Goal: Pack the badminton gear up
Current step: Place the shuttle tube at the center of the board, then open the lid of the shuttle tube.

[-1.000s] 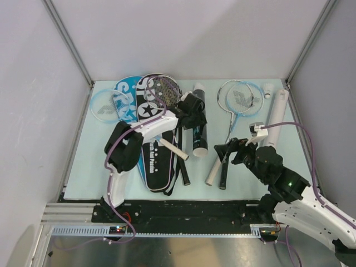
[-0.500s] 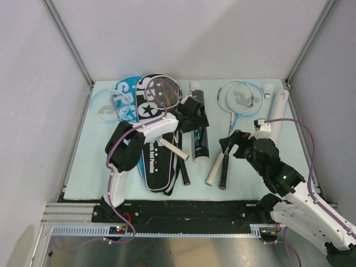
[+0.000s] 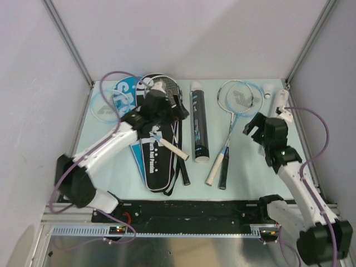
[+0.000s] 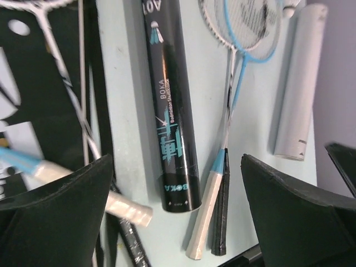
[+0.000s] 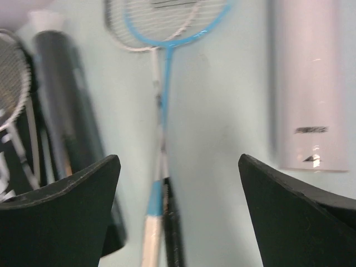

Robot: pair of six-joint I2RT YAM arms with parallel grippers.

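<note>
Hovering, both sets of fingers spread and empty: left gripper [image 4: 177, 161] over the black cover [image 3: 156, 161], black tube [image 4: 169, 111] just beside; right gripper [image 5: 178, 158] near the white tube [image 5: 308, 83]. Risks: two racket handles [image 3: 217, 171] lie touching, so one pinch may catch both. An off-centre pinch could roll either tube.

The pale table [image 3: 100, 161] carries rackets [image 3: 239, 99], covers [image 3: 153, 167], black tube [image 3: 199, 122] and white tube [image 4: 300, 83].

The left claw [image 3: 177, 108] leaves the black tube [image 3: 199, 122] for the upper left, while the right claw [image 3: 253, 127] retreats rightward from the racket handles [image 3: 218, 169].
</note>
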